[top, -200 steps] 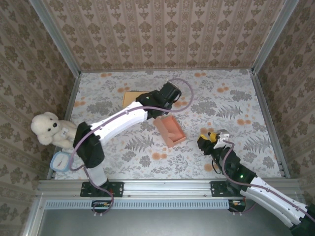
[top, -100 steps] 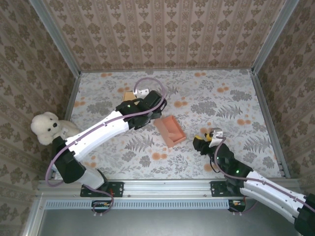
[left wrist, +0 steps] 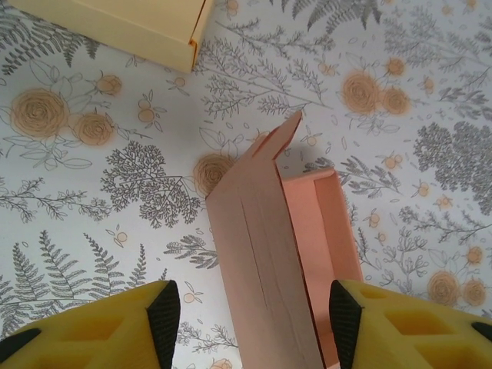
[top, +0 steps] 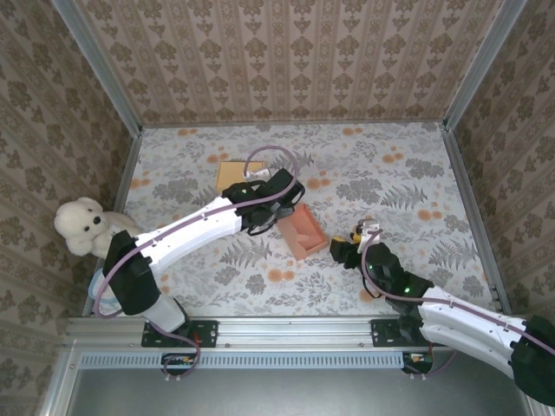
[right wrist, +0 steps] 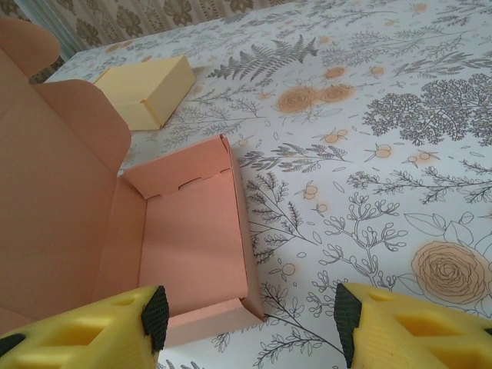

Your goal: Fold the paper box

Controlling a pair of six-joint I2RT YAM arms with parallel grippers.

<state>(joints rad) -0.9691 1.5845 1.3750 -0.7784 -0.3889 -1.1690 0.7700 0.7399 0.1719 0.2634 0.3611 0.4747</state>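
Observation:
The pink paper box (top: 303, 232) lies open in the middle of the table, its lid flap raised along the left side. In the left wrist view I look down on the upright lid (left wrist: 261, 254) and the tray (left wrist: 319, 231) beside it; my left gripper (left wrist: 254, 323) is open, straddling the lid from above without touching it. It hovers at the box's upper left (top: 279, 211). My right gripper (right wrist: 250, 315) is open just in front of the tray's near corner (right wrist: 250, 304), nothing between its fingers. It sits right of the box (top: 338, 251).
A closed yellow box (top: 234, 173) sits behind the pink one, also seen as yellow box (right wrist: 146, 88) and yellow box (left wrist: 131, 27). A white teddy bear (top: 82, 227) and a pale blue object (top: 101, 282) lie at the left edge. Patterned walls enclose the table.
My left gripper has moved back toward me from the yellow box to stand over the pink box's lid. My right gripper has crept left toward the box's near corner.

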